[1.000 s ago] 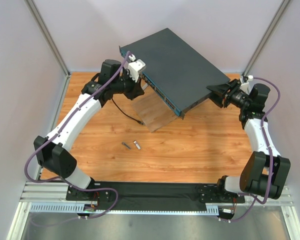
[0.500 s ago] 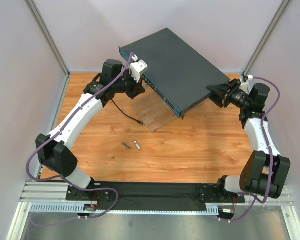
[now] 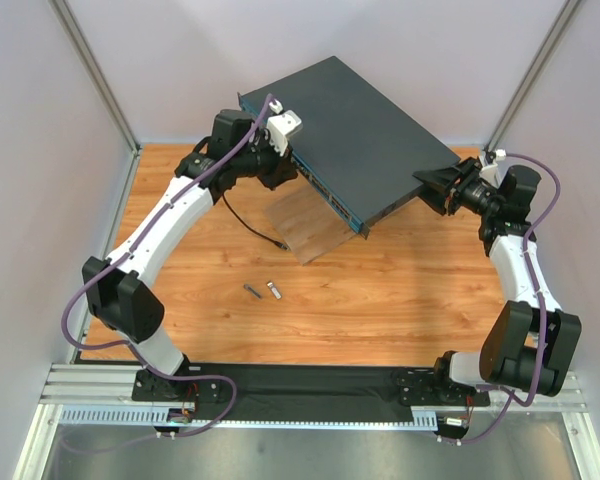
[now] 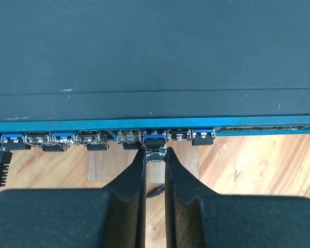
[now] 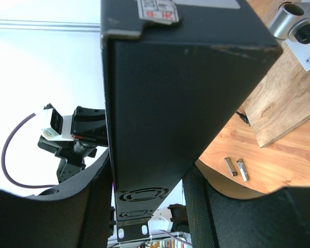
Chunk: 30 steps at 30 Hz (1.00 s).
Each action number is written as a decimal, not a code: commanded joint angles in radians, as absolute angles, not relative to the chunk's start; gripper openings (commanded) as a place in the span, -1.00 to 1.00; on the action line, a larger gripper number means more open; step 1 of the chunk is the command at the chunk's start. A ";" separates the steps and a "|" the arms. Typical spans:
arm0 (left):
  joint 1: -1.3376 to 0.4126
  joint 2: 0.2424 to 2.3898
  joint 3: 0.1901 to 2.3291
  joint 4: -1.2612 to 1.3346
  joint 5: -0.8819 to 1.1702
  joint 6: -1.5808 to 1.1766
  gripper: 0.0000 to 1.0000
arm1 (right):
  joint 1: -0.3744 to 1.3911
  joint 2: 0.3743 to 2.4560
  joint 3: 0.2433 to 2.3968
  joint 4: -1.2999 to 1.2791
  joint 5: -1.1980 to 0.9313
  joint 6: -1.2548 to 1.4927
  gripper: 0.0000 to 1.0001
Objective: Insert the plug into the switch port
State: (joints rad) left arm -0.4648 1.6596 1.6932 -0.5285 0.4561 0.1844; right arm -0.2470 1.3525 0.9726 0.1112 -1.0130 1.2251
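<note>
The switch [image 3: 355, 130] is a flat dark grey box with a teal front edge [image 3: 320, 190], raised at a slant over the table. My left gripper [image 3: 291, 168] is at that front edge. In the left wrist view it [image 4: 155, 155] is shut on a small metal plug with a blue tab [image 4: 155, 146], whose nose is at the mouth of a port in the row [image 4: 129, 137]. My right gripper [image 3: 430, 190] clamps the switch's right end. In the right wrist view its fingers [image 5: 95, 201] straddle the switch's side panel [image 5: 155, 93].
A pale wooden board [image 3: 305, 228] lies under the switch's front edge. A thin black cable [image 3: 245, 221] runs across the table to it. Two loose plugs [image 3: 263, 291] lie mid-table. Several other ports hold blue-tabbed plugs [image 4: 62, 138]. Grey walls stand close on both sides.
My left arm has moved up and right, bringing its gripper and the plug closer against the switch's front edge. The right arm and the switch have not moved.
</note>
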 commanded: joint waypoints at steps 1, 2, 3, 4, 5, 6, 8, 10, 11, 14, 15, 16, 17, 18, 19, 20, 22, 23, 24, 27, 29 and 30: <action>-0.505 1.678 1.764 -0.376 0.538 0.161 -1.00 | -0.219 1.377 1.020 0.166 -0.934 1.069 -0.99; -0.505 1.680 1.763 -0.376 0.537 0.158 -0.99 | -0.219 1.378 1.019 0.166 -0.933 1.069 -1.00; -0.505 1.680 1.763 -0.379 0.535 0.150 -0.84 | -0.219 1.379 1.020 0.166 -0.933 1.071 -1.00; -0.505 1.677 1.763 -0.396 0.529 0.150 -0.73 | -0.221 1.379 1.020 0.166 -0.931 1.072 -1.00; -0.505 1.672 1.758 -0.409 0.528 0.156 -0.54 | -0.221 1.378 1.023 0.166 -0.931 1.072 -0.99; -0.505 1.664 1.752 -0.423 0.526 0.166 -0.47 | -0.219 1.379 1.025 0.166 -0.931 1.074 -1.00; -0.500 1.623 1.730 -0.452 0.509 0.192 -0.33 | -0.219 1.381 1.029 0.158 -0.931 1.071 -1.00; -0.489 1.574 1.692 -0.478 0.506 0.209 -0.29 | -0.219 1.384 1.034 0.147 -0.931 1.066 -1.00; -0.486 1.559 1.669 -0.486 0.505 0.210 -0.23 | -0.219 1.382 1.035 0.146 -0.930 1.063 -1.00; -0.479 1.503 1.632 -0.523 0.496 0.221 -0.03 | -0.219 1.381 1.037 0.143 -0.928 1.058 -0.99; -0.477 1.481 1.623 -0.528 0.488 0.219 0.04 | -0.219 1.382 1.037 0.141 -0.928 1.057 -1.00; -0.476 1.470 1.615 -0.532 0.473 0.218 0.06 | -0.219 1.381 1.040 0.134 -0.928 1.052 -1.00; -0.476 1.463 1.605 -0.535 0.462 0.213 0.09 | -0.219 1.382 1.042 0.129 -0.928 1.049 -0.99; -0.474 1.453 1.603 -0.546 0.448 0.206 0.11 | -0.219 1.381 1.043 0.124 -0.928 1.046 -0.99; -0.472 1.451 1.601 -0.548 0.439 0.196 0.12 | -0.219 1.381 1.049 0.112 -0.928 1.040 -1.00; -0.471 1.450 1.603 -0.552 0.428 0.183 0.12 | -0.219 1.379 1.051 0.106 -0.927 1.031 -1.00; -0.469 1.457 1.609 -0.568 0.429 0.186 -0.01 | -0.219 1.379 1.061 0.089 -0.928 1.022 -1.00; -0.469 1.462 1.611 -0.565 0.430 0.181 -0.07 | -0.219 1.379 1.066 0.083 -0.927 1.014 -1.00; -0.469 1.471 1.615 -0.561 0.428 0.172 -0.15 | -0.219 1.381 1.069 0.078 -0.927 1.011 -1.00; -0.469 1.509 1.652 -0.584 0.407 0.155 -0.59 | -0.219 1.384 1.081 0.060 -0.927 0.996 -1.00; -0.469 1.534 1.684 -0.597 0.397 0.147 -0.77 | -0.219 1.384 1.085 0.046 -0.927 0.989 -1.00; -0.469 1.552 1.692 -0.604 0.391 0.141 -0.81 | -0.221 1.384 1.086 0.045 -0.927 0.986 -0.99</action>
State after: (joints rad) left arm -0.4698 1.5150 1.6325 -0.5781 0.4168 0.1761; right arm -0.2470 1.3647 1.0321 -0.0151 -1.0245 1.1580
